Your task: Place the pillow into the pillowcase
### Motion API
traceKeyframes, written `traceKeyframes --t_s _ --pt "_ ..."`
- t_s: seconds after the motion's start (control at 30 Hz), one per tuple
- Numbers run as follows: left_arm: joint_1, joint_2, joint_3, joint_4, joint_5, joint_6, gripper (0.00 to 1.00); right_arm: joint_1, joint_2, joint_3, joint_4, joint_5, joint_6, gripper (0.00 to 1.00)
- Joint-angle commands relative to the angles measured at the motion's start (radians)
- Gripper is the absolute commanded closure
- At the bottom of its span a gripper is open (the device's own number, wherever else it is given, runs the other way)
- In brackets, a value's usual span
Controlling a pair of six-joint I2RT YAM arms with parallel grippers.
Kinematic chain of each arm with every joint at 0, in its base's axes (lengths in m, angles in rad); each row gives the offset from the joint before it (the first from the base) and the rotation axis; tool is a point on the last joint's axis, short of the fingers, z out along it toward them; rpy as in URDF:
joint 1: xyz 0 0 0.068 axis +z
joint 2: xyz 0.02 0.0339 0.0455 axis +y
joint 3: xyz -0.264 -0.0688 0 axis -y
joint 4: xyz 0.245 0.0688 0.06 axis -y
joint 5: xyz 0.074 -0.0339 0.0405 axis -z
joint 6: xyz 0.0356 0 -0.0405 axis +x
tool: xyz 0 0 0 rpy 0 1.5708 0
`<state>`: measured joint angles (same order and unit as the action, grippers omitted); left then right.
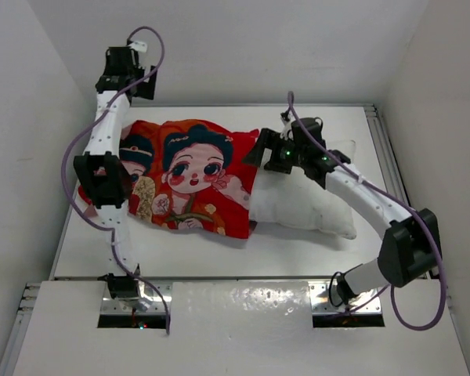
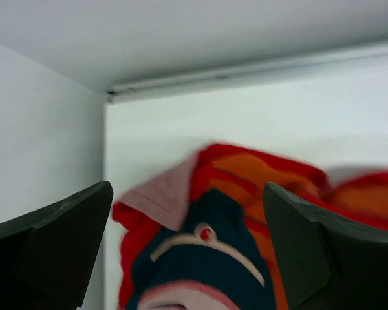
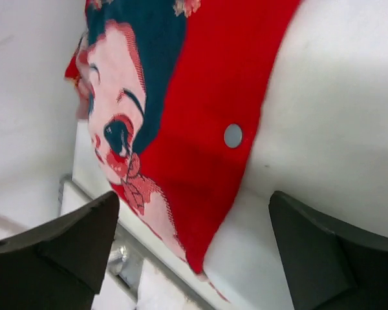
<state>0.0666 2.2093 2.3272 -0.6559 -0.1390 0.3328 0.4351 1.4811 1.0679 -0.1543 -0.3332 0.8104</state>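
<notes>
Pillow [image 1: 309,207]: white, plump, lying on the white table [image 1: 219,247]. Its left end is covered by the right-hand edge of the pillowcase [image 1: 196,168], and the rest sticks out bare to the right of that edge. The pictures do not show whether the covered end is inside the sleeve or only under it.

Entry for the pillowcase: red, cartoon print facing up, spread flat with some bulk. A pale pink fold shows at its far left corner in the left wrist view. A small round grey stud [image 3: 233,135] sits on the red cloth just beside its right-hand edge.

Tool one, the left gripper [image 2: 187,190]: raised above the far left corner of the pillowcase, fingers spread apart, nothing between them, not touching the cloth.

Tool two, the right gripper [image 3: 194,197]: above the right-hand edge of the pillowcase, where red cloth meets white stuffing. Fingers spread apart, gripping nothing.
</notes>
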Motion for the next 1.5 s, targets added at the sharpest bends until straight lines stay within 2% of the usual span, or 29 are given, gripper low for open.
traceKeyframes --t_s 0.0,0.07,0.1,0.13,0.17,0.23,0.27,0.3,0.4,0.43,0.5,0.6,0.67,0.73,0.8,0.93,0.97,1.03,1.07,1.1,1.13,1.17,1.2,1.23,1.27,1.3,1.37,1.43,1.47 --pt "-0.092 -0.126 0.109 -0.163 0.025 -0.011 0.00 -0.047 -0.079 0.144 -0.221 0.155 -0.149 0.01" --pt "-0.178 -0.267 -0.091 -0.105 0.134 0.041 0.01 -0.096 -0.102 0.199 -0.315 0.198 -0.187 0.01" --pt "-0.215 -0.407 -0.297 -0.055 0.191 0.114 0.06 -0.142 -0.108 0.213 -0.339 0.224 -0.239 0.01" --pt "-0.290 -0.462 -0.383 -0.048 0.250 0.158 0.14 -0.166 -0.107 0.239 -0.388 0.226 -0.269 0.01" --pt "-0.328 -0.509 -0.446 -0.103 0.242 0.202 0.42 -0.202 -0.091 0.251 -0.410 0.208 -0.345 0.23" --pt "-0.401 -0.504 -0.460 -0.201 0.164 0.204 0.77 -0.225 -0.059 0.292 -0.465 0.238 -0.398 0.52" --pt "-0.406 -0.497 -0.471 -0.271 0.144 0.195 0.99 -0.233 -0.018 0.294 -0.470 0.264 -0.418 0.63" --pt "-0.401 -0.481 -0.500 -0.304 0.089 0.169 1.00 -0.251 0.004 0.296 -0.472 0.287 -0.442 0.71" --pt "-0.331 -0.458 -0.581 -0.416 0.036 0.158 1.00 -0.274 0.111 0.311 -0.461 0.330 -0.453 0.79" --pt "-0.308 -0.456 -0.616 -0.424 -0.011 0.158 1.00 -0.277 0.135 0.320 -0.464 0.330 -0.453 0.89" --pt "-0.294 -0.462 -0.722 -0.400 -0.033 0.146 1.00 -0.274 0.200 0.317 -0.496 0.330 -0.455 0.98" --pt "-0.327 -0.455 -0.822 -0.302 0.010 0.156 1.00 -0.251 0.164 0.235 -0.495 0.330 -0.432 1.00" --pt "-0.361 -0.403 -0.813 -0.211 0.007 0.156 1.00 -0.228 0.086 0.075 -0.418 0.329 -0.390 1.00" --pt "-0.405 -0.341 -0.757 -0.159 -0.007 0.143 1.00 -0.162 -0.069 -0.092 -0.320 0.350 -0.364 1.00" --pt "-0.430 -0.219 -0.610 -0.116 -0.037 0.126 1.00 -0.069 -0.172 -0.236 -0.199 0.358 -0.304 1.00" --pt "-0.441 -0.013 -0.279 -0.105 -0.011 0.109 1.00 0.075 -0.352 -0.355 -0.070 0.378 -0.177 1.00" --pt "-0.448 0.066 -0.130 -0.129 0.001 0.117 1.00 0.127 -0.361 -0.362 -0.054 0.407 -0.140 1.00" --pt "-0.461 0.116 -0.021 -0.122 0.019 0.115 1.00 0.168 -0.367 -0.362 -0.018 0.436 -0.119 1.00" --pt "-0.474 0.128 0.019 -0.097 0.016 0.126 1.00 0.184 -0.361 -0.356 -0.007 0.441 -0.113 0.97" --pt "-0.479 0.115 0.012 -0.059 -0.014 0.129 0.90 0.188 -0.352 -0.326 -0.014 0.439 -0.112 0.84" --pt "-0.485 0.066 -0.040 0.029 -0.042 0.129 0.80 0.186 -0.343 -0.304 -0.025 0.435 -0.123 0.80" --pt "-0.493 0.035 -0.070 0.071 -0.071 0.124 0.65 0.180 -0.328 -0.275 -0.042 0.431 -0.140 0.74" --pt "-0.498 0.000 -0.089 0.097 -0.100 0.118 0.37 0.177 -0.320 -0.214 -0.085 0.431 -0.157 0.63" --pt "-0.502 -0.076 -0.118 0.113 -0.099 0.108 0.27 0.172 -0.318 -0.188 -0.100 0.427 -0.204 0.38" --pt "-0.513 -0.117 -0.135 0.114 -0.093 0.103 0.21 0.163 -0.312 -0.160 -0.119 0.421 -0.227 0.25" --pt "-0.522 -0.163 -0.159 0.111 -0.059 0.103 0.11 0.159 -0.311 -0.110 -0.155 0.405 -0.250 0.05" --pt "-0.551 -0.290 -0.230 0.084 0.048 0.107 0.04 0.125 -0.298 -0.047 -0.224 0.385 -0.283 0.01" --pt "-0.573 -0.376 -0.261 -0.029 0.180 0.146 0.03 0.099 -0.295 -0.025 -0.261 0.370 -0.292 0.01" --pt "-0.580 -0.393 -0.276 -0.084 0.317 0.169 0.03 0.094 -0.303 -0.029 -0.269 0.369 -0.297 0.01"
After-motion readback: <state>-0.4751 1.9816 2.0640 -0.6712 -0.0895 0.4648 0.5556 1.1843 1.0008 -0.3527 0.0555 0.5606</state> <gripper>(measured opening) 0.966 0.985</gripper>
